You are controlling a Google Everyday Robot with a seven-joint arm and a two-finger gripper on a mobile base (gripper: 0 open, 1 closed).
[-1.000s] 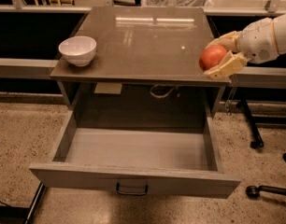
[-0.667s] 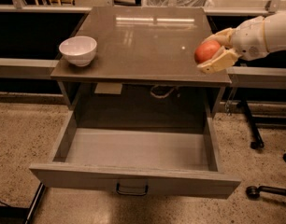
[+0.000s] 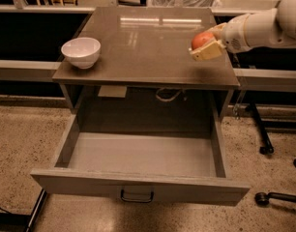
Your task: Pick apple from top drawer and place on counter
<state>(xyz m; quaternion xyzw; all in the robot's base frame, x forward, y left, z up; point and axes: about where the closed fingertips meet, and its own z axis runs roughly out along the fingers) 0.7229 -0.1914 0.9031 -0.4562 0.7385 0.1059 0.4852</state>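
The red-orange apple [image 3: 202, 39] is held in my gripper [image 3: 206, 44], which reaches in from the right on a white arm. The gripper is shut on the apple and holds it just above the right side of the glossy brown-grey counter [image 3: 148, 47]. The top drawer [image 3: 138, 187] is pulled wide open below the counter; its grey inside holds nothing that I can see. Its dark bail handle [image 3: 137, 196] sits at the centre of the flat front.
A white bowl [image 3: 81, 52] stands on the counter's left side. A white tag and a cable loop hang under the counter's front edge. Dark chair or stand legs with castors [image 3: 266, 149] stand on the speckled floor to the right.
My gripper has carried the apple to the left and toward the back, from the counter's right edge to over its right side. The drawer and the bowl have not moved.
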